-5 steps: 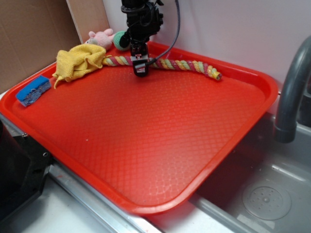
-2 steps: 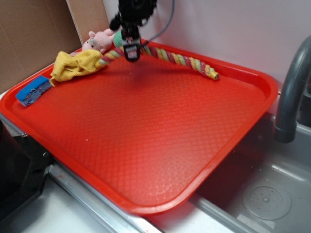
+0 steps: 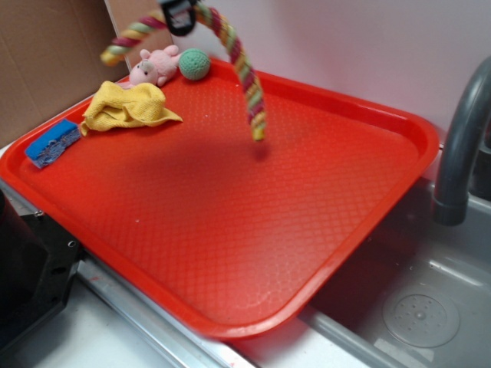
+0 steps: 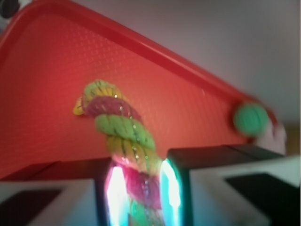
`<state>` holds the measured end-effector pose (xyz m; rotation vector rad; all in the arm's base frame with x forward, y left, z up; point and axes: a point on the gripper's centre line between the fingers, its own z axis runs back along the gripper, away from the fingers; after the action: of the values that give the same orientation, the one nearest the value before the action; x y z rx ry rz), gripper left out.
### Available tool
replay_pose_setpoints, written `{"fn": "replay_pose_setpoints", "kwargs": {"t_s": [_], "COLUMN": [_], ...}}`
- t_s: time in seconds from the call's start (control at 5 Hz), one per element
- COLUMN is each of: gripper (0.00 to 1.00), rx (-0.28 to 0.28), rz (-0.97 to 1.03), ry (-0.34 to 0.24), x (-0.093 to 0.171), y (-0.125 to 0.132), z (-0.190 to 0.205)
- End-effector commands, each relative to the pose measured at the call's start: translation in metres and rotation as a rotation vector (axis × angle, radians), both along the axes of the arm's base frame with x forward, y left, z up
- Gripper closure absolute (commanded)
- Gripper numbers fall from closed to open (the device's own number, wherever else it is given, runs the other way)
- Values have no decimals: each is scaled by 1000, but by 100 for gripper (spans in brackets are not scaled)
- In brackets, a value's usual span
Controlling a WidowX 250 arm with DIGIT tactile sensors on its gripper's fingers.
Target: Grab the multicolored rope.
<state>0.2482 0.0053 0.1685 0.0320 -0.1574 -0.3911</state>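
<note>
1. Wrist view: the gripper (image 4: 139, 188) is clamped on the multicolored rope (image 4: 123, 141), which is pinched between its two fingers (image 4: 176, 188); this grip is shown clearly only here.
2. Exterior view: only the gripper's tip (image 3: 177, 15) is visible at the top edge. The rope (image 3: 244, 73) hangs from it in an arch, clear of the red tray (image 3: 368, 222), one end drooping above the tray's middle, the other pointing left.
3. Exterior view: a yellow cloth (image 3: 126, 107), a pink plush toy (image 3: 153, 66) and a blue sponge (image 3: 52, 142) lie near the tray's far left corner; a grey faucet (image 3: 460, 146) stands at right above a sink (image 3: 414, 307).
4. The green knitted ball (image 3: 194, 64) rests by the far rim; the wrist view shows it blurred (image 4: 251, 119).
</note>
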Motion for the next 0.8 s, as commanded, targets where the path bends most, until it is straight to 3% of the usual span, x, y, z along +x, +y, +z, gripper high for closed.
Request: {"fn": "replay_pose_setpoints", "kwargs": {"t_s": [0.0, 0.2, 0.6], "gripper": [100, 100, 100], "rx": [-37, -129, -92], "rz": [280, 495, 640], "ry": [-1, 39, 57], "x": [-16, -19, -28], "y": [-20, -14, -15], "z": [39, 46, 50]}}
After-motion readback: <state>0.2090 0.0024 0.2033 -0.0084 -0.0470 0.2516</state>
